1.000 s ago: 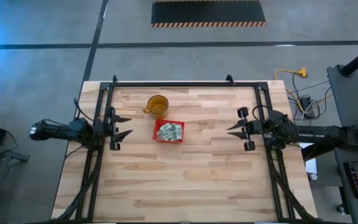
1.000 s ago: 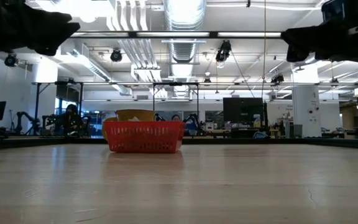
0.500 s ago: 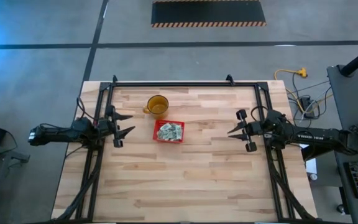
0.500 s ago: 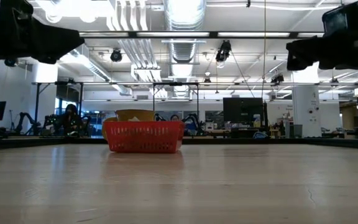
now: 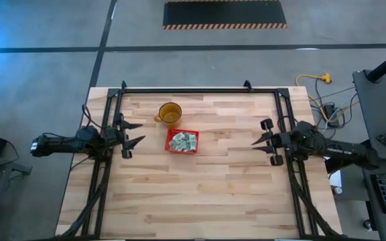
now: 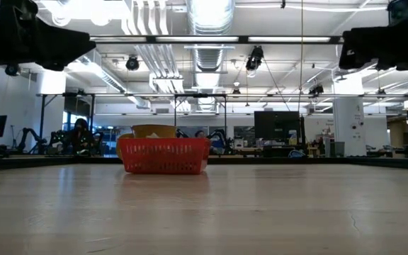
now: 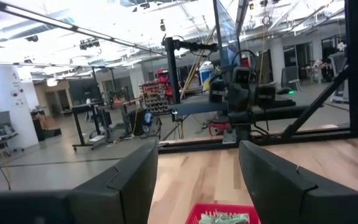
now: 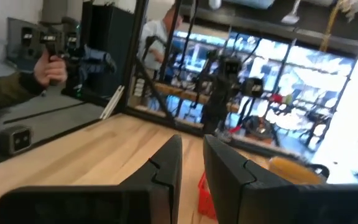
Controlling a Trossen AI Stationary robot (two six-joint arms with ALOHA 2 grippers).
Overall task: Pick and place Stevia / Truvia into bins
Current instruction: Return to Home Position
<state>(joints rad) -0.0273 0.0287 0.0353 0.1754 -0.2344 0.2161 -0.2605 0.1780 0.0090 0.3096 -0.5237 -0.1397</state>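
While both arms hang above the table's side edges, the red basket (image 5: pixel 182 141) sits left of the table's (image 5: pixel 200 194) middle, with the pale green and white sachets (image 5: pixel 181 140) piled inside it. Just beyond its far-left corner stands an amber cup (image 5: pixel 169 113). The left claw (image 5: pixel 134 134) is half open and empty, near the basket's left. The right claw (image 5: pixel 254 140), well apart on the right, is nearly closed, holding nothing.

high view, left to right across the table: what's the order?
left gripper → amber cup → red basket of sachets → right gripper
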